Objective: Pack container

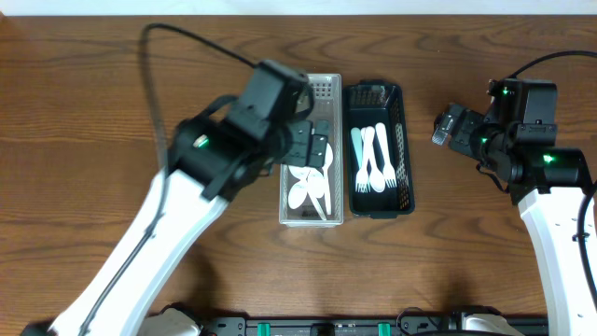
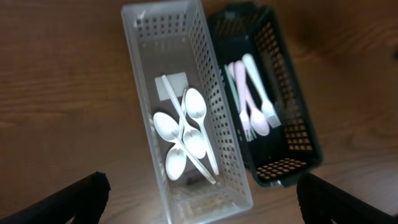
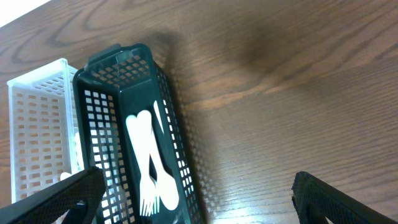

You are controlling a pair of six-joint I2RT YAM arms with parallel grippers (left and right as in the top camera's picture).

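- Your left gripper (image 2: 199, 199) hovers with jaws spread, empty, over the white basket (image 2: 140, 81); the spoons (image 2: 183, 140) lie directly beneath them.
- The dark basket (image 1: 408, 149) holds forks (image 1: 371, 159) between both arms.
- Your right gripper (image 3: 193, 205), spread and empty, waits beside it; sorting looks nearly done, with no loose cutlery visible.

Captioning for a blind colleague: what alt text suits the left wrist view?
White plastic spoons lie piled in a clear perforated plastic basket on a brown wooden table. Beside it, touching, a dark green perforated basket holds pale plastic forks.
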